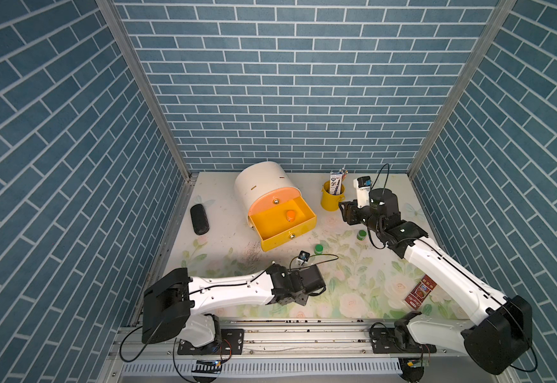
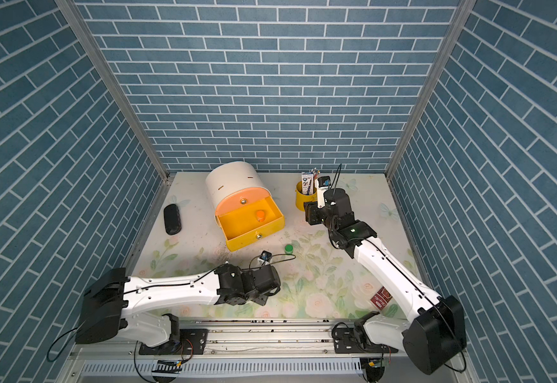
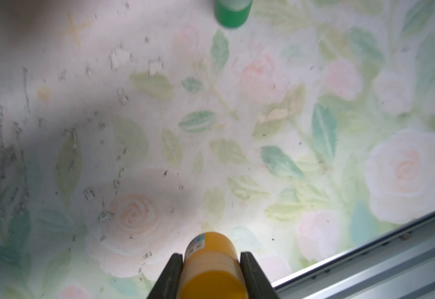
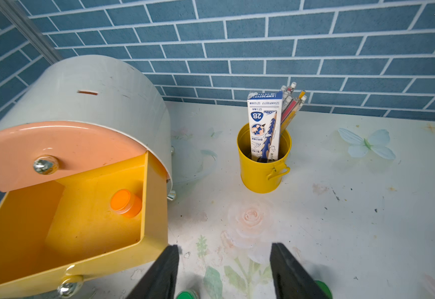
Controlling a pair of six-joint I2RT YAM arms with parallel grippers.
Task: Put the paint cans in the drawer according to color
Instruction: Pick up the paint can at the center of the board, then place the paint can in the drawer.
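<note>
In the left wrist view my left gripper (image 3: 211,256) is shut on an orange paint can (image 3: 211,269), held just above the floral mat. A green-lidded can (image 3: 233,11) stands further out. In both top views the cream cabinet (image 1: 264,185) has its yellow drawer (image 1: 280,242) pulled out, with one orange-lidded can (image 1: 290,215) inside. Two green-lidded cans (image 1: 319,248) (image 1: 361,235) stand on the mat to the right of the drawer. My right gripper (image 4: 224,248) hangs open and empty beside the drawer's right wall (image 4: 156,207), above the green cans (image 4: 186,294) (image 4: 324,287).
A yellow bucket (image 1: 332,199) holding a pencil box and pens stands right of the cabinet, just behind the right gripper (image 1: 347,210). A black case (image 1: 199,219) lies at the left wall. A red packet (image 1: 418,291) lies under the right arm. A metal rail (image 1: 303,323) borders the front.
</note>
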